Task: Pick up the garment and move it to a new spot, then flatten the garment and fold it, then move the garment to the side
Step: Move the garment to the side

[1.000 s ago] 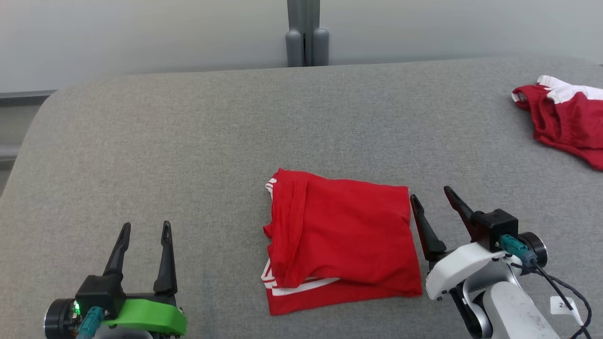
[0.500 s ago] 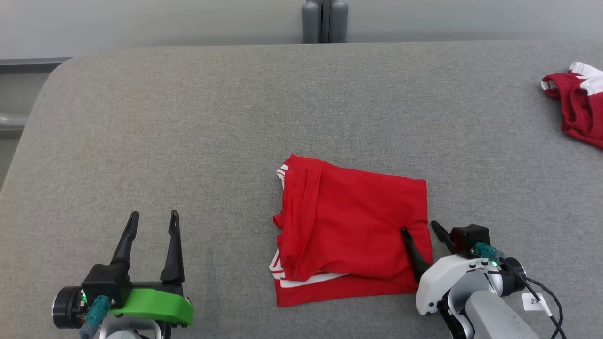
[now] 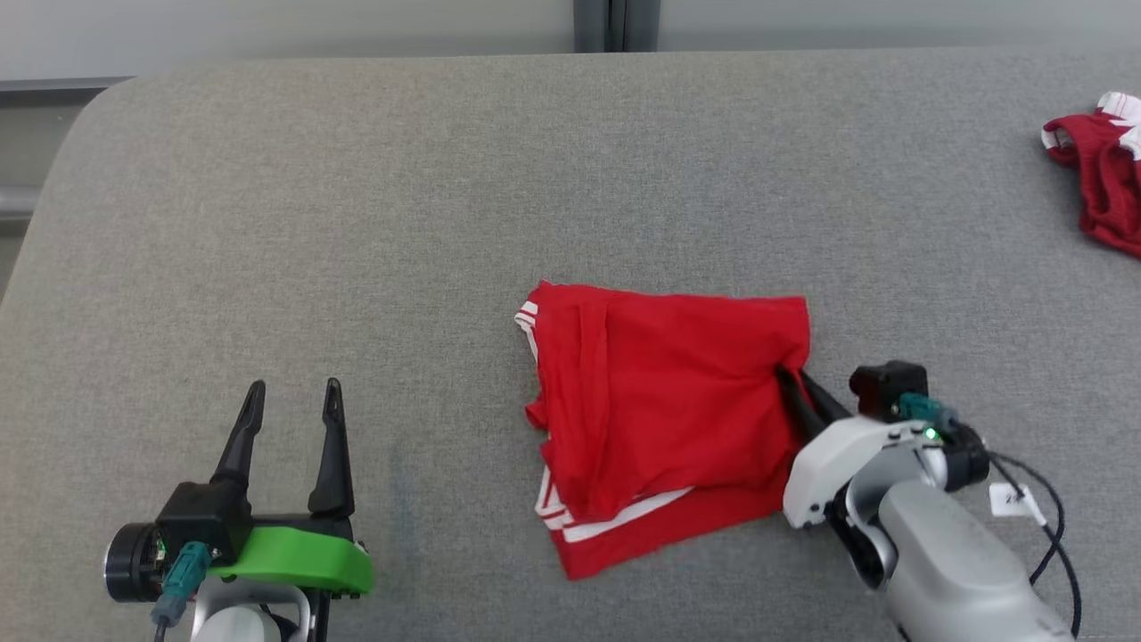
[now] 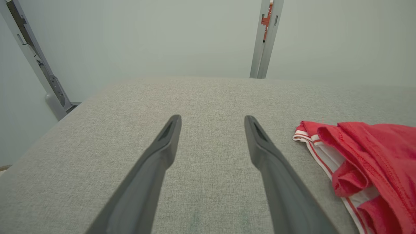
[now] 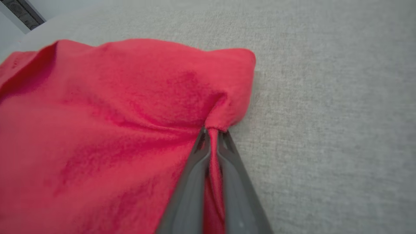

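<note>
Red garment [image 3: 669, 392] is now clamped at its right edge by the right end effector [image 3: 786, 376], open moments ago, so moving it aside can start; left end effector [image 3: 294, 388] gapes.

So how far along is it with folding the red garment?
Folding looks done: the red garment lies folded on the grey surface. In hand: the right gripper is shut on its right edge, bunching the cloth. Remaining: moving it to the side. The left gripper sits open, idle.

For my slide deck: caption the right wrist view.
Right gripper pinching a fold of the red garment on the grey surface.
</note>
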Tool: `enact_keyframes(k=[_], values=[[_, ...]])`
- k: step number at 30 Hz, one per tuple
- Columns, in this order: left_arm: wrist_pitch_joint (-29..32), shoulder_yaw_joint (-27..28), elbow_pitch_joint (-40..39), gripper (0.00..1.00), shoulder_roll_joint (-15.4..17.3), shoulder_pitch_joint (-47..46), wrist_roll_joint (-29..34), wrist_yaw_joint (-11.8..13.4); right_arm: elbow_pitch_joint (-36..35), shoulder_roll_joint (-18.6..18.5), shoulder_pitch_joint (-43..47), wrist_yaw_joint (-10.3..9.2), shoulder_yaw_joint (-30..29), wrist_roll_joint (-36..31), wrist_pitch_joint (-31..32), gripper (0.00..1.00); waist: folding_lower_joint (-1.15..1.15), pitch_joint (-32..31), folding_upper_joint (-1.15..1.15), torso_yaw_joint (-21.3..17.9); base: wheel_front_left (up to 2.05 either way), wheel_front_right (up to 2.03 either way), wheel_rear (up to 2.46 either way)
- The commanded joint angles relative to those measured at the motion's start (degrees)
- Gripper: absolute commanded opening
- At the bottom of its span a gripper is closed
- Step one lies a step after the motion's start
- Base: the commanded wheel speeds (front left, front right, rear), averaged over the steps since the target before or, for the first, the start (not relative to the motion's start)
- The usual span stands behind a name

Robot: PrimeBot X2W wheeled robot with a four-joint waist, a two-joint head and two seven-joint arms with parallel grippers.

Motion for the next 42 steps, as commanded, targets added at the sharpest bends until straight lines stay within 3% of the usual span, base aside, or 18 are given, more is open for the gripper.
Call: enact_keyframes(k=[1,6,16,22,30,36,40,41,42], values=[[-0.1,-0.29,-0.46,1.0,0.11,-1.46,-0.45,0.24,0.0,-1.91,-2.45,-0.18,0.24,0.08,0.05,0.0,0.0,1.45,0.0,-0.46,0.0,0.0,0.0],[-0.1,-1.31,-1.43,1.0,0.11,-4.21,-0.76,0.31,-1.89,-7.54,-10.4,-0.16,2.95,-0.48,1.61,0.0,0.0,6.37,0.0,-1.45,0.0,0.0,0.0],[-0.04,-2.15,-4.12,1.0,0.12,-10.62,0.56,0.17,-9.03,-24.36,-23.54,-0.15,5.14,1.72,6.18,0.0,0.0,18.72,0.0,-6.8,0.0,0.0,0.0],[-0.04,-1.45,-6.0,1.0,0.75,-13.66,2.46,-0.64,-11.78,-33.18,-28.74,-0.15,3.64,4.92,8.43,0.0,0.0,23.89,0.0,-10.63,0.0,0.0,0.0],[-0.04,-1.47,-10.53,1.0,2.48,-14.14,4.18,-1.19,-11.7,-44.41,-33.12,-0.15,0.99,8.0,11.71,0.0,0.0,27.52,0.0,-12.37,0.0,0.0,0.0],[-0.04,-1.91,-13.02,1.0,3.38,-13.02,5.1,-1.52,-9.35,-47.85,-36.57,-0.15,2.05,7.69,12.89,0.0,0.0,27.95,0.0,-12.73,0.0,0.0,0.0],[-0.03,-2.1,-14.06,1.0,3.82,-12.64,5.19,-1.64,-6.5,-48.11,-39.13,-0.15,3.86,6.14,12.86,0.0,0.0,28.04,0.0,-12.68,0.0,0.0,0.0],[-0.04,-2.1,-14.14,1.0,3.91,-12.69,5.11,-1.67,-5.79,-48.05,-39.68,-0.15,4.34,5.62,12.8,0.08,0.0,28.06,0.0,-12.63,0.0,0.0,0.0],[-0.03,-2.11,-14.17,1.0,3.96,-12.75,5.07,-1.68,-4.96,-47.85,-40.46,-0.15,4.78,5.05,12.49,0.5,0.0,28.06,0.0,-12.54,0.0,0.0,0.0]])
